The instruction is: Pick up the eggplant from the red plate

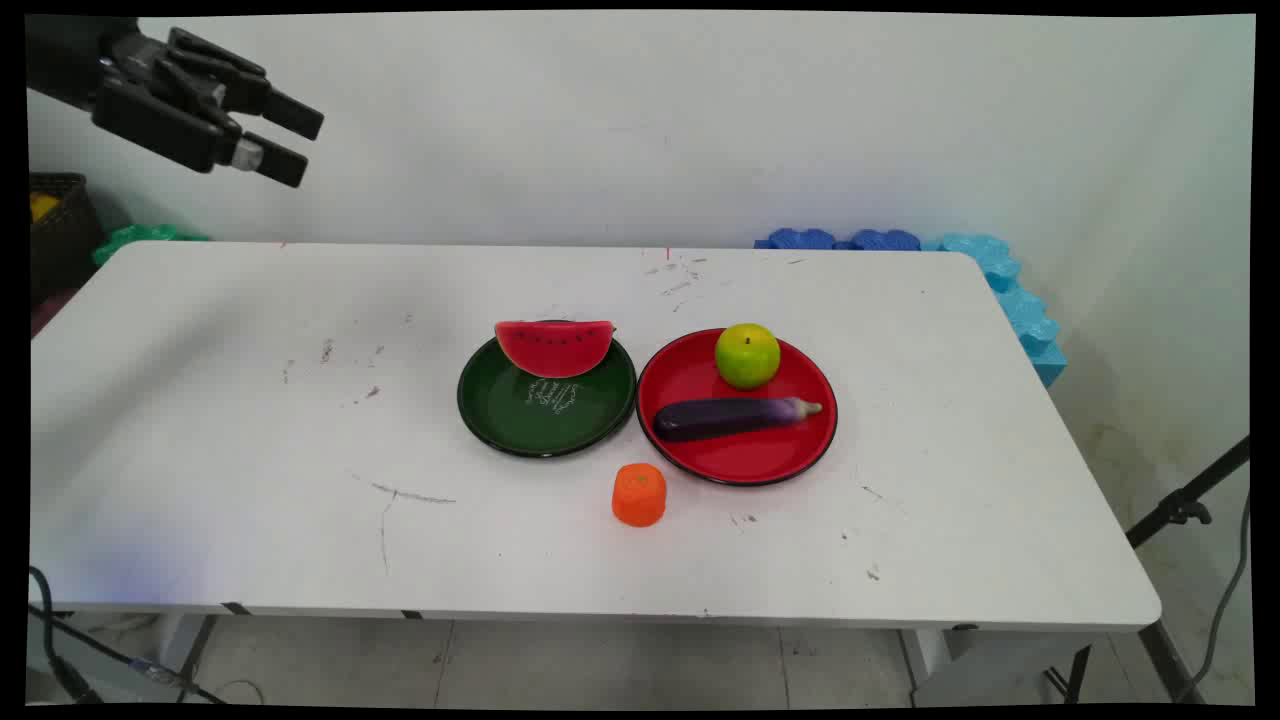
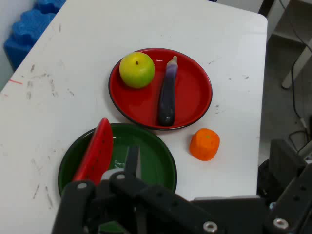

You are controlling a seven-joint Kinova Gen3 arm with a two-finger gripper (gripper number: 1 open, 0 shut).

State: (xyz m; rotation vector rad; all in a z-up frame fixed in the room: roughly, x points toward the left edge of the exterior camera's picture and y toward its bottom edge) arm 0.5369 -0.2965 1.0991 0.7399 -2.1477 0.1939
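Raised gripper (image 1: 290, 140) above a white table (image 1: 250, 420) that bears two plates and toy food.

The table is the largest thing; the red plate (image 1: 700, 380) near its middle serves as landmark. The green plate (image 1: 500, 400) lies just left of the red plate, rims all but touching. The gripper hangs high over the table's far left corner, well apart from the red plate, holding nothing, its two fingers (image 1: 295, 112) apart. An eggplant (image 1: 730, 417) lies across the red plate's middle. A watermelon slice (image 1: 553, 347) stands on the green plate's far rim, left of the red plate. A green apple (image 1: 747, 355) sits on the red plate's far side, behind the eggplant. An orange (image 1: 639, 494) rests on the table just in front of the red plate's near-left rim.
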